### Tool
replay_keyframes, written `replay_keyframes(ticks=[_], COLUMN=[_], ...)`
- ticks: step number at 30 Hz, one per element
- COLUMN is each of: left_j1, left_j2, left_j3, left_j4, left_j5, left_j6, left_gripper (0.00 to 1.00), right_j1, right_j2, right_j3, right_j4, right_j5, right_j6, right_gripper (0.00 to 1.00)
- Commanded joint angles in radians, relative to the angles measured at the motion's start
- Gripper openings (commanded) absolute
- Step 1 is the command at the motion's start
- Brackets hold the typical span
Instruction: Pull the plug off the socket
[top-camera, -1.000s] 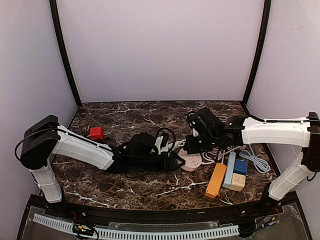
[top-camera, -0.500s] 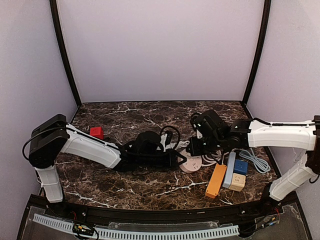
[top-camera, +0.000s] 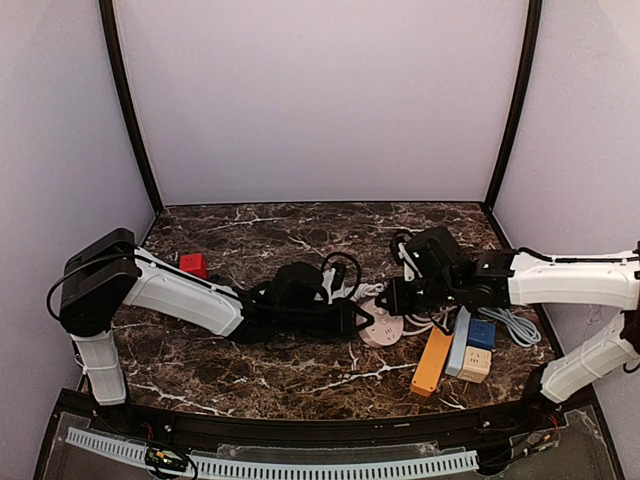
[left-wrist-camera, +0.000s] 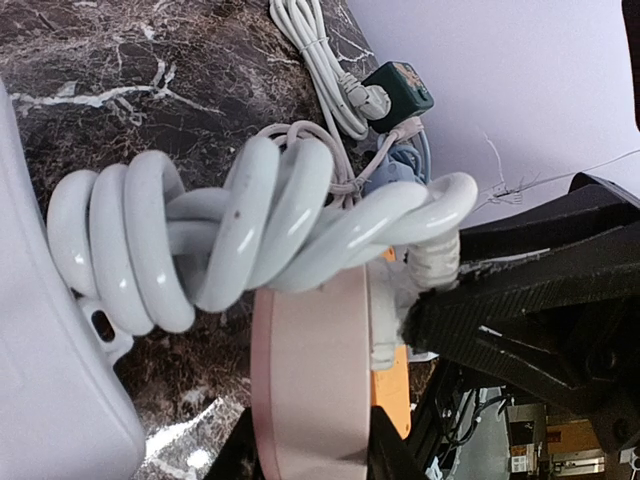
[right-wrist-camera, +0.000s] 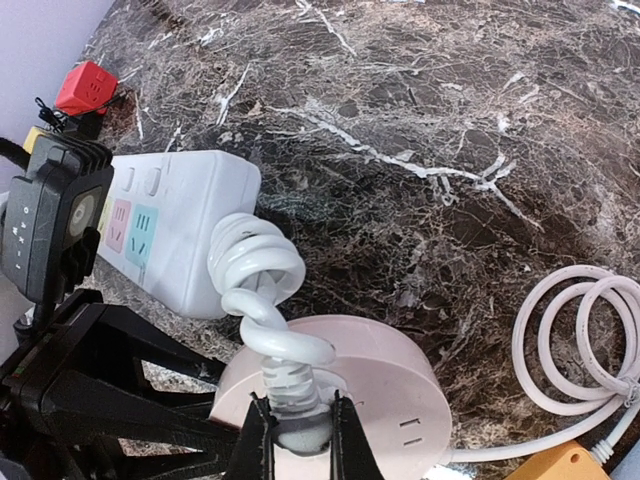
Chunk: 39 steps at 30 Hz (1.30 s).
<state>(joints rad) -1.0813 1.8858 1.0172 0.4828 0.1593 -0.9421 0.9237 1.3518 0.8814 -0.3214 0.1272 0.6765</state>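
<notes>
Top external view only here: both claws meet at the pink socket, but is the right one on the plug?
Observer: Yes. The right wrist view shows the right claw shut on the plug, atop the socket.
Operator: And the other arm?
Observer: Left wrist view: the left claw clamps the socket's rim from both sides.
Operator: Plug out yet?
Observer: No; its base sits in the socket, a coiled cord rising from it.

Right pincer (right-wrist-camera: 297, 448) clamps plug (right-wrist-camera: 296, 428) atop pink socket (right-wrist-camera: 400, 395).

Glossy marble table (top-camera: 250, 365), matt plastic socket (right-wrist-camera: 380, 385)
</notes>
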Motion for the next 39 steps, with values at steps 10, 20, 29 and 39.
replay_keyframes(ticks=[10,20,29,39], left_j1=[-0.011,-0.012,-0.012,-0.011], left_j2=[-0.010,-0.008,-0.006,0.000], left_j3=[0.024,0.036,0.050,0.052], left_j4=[0.016,-0.017,-0.039,-0.027], left_j5=[0.030,0.011,0.006,0.006], left_j6=[0.019,0.028,0.033,0.031], left_gripper=[0.01,0.01,0.01,0.01], right_j1=[-0.039,0.035,0.185,0.228], right_j2=[-0.110,-0.135,-0.077,-0.069], right_j3=[-0.082,-0.079,-0.025,-0.017], right_j4=[0.168,0.137,0.061,0.038], right_j5=[-0.032,0.098,0.323,0.395], right_j6=[0.060,0.048,0.079,0.093], right_gripper=[0.00,0.00,0.00,0.00])
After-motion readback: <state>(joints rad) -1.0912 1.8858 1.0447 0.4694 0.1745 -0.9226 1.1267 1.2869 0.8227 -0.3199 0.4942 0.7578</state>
